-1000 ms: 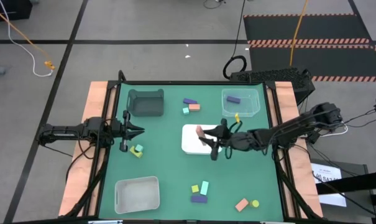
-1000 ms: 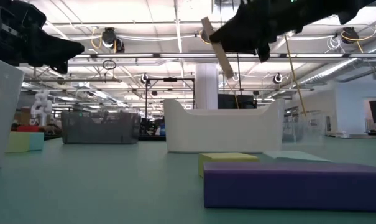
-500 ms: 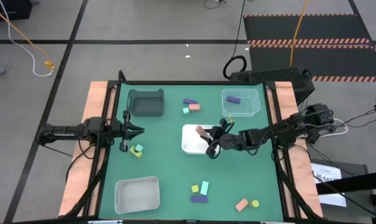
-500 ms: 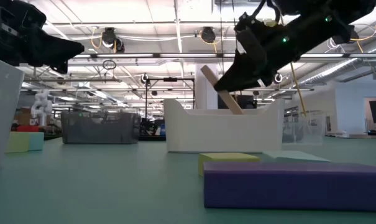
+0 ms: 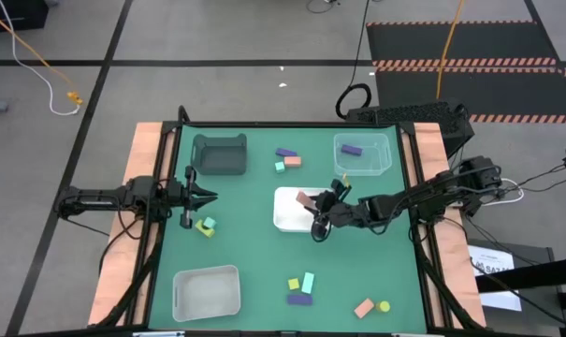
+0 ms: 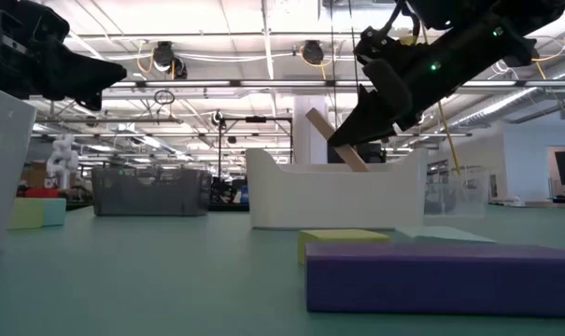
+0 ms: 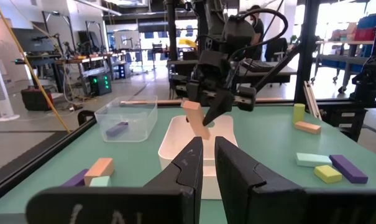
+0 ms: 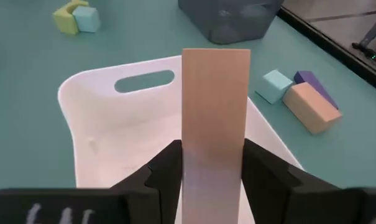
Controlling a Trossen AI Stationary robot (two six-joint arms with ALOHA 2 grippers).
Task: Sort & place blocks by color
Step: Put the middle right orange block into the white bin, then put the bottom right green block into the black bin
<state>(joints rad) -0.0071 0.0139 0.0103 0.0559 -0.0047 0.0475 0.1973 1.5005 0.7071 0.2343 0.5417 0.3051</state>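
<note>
Since a second ago, the right gripper has come down from high over the table to the white tray, and its fingers hold the salmon-pink bar tilted over the tray's inside. Left gripper waits closed at the table's left edge, near a yellow and mint block pair.

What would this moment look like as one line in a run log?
right claw: holds pink bar tilted over white tray | left claw: shut, waiting at table's left | bar not yet in tray
</note>
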